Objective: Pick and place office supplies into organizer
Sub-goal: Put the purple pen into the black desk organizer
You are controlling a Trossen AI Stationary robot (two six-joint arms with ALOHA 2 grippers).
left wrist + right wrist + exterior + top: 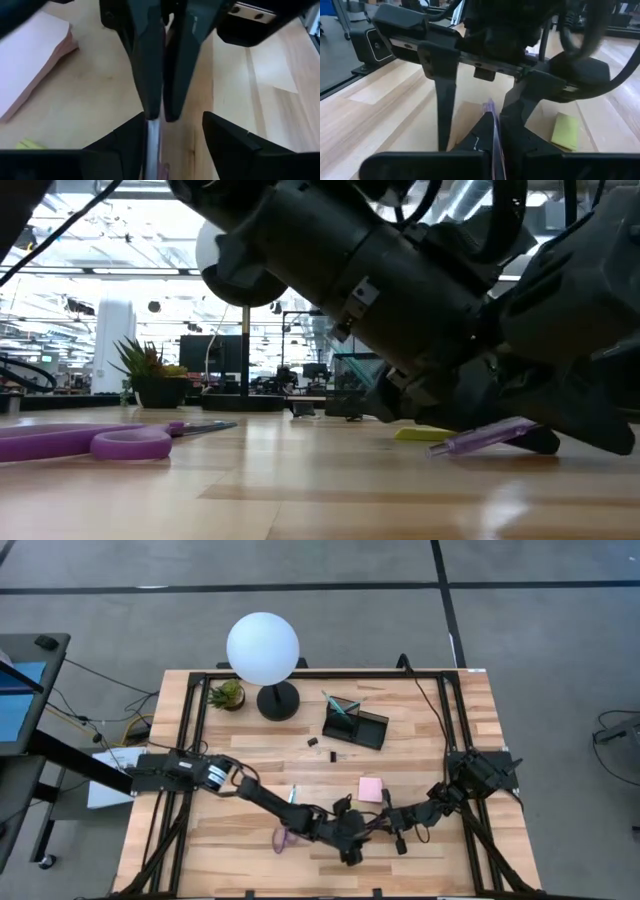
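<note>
My right gripper (492, 147) is shut on a pink-purple pen (493, 125) low over the table's near middle. My left gripper (167, 145) faces it, open. Its fingers (445, 100) stand on either side of the pen's free end (152, 140), and I cannot tell whether they touch it. The black organizer (355, 722) stands farther back with teal pens in it. On the table lie a pink sticky pad (371, 789), a yellow piece (565, 131), purple-handled scissors (100, 442) and small black clips (313, 742). My right gripper pinches the pink-purple pen between its two fingers (150, 75) by one end (495, 142). The fingers lie along the pen, which sticks out forward past their tips. In the low view the pen (490, 435) slants, its free end low and close to the tabletop.
A white globe lamp (262, 650) and a small potted plant (228, 693) stand at the table's far left. Both arms cross the near middle of the table. Bare wood lies between the sticky pad and the organizer.
</note>
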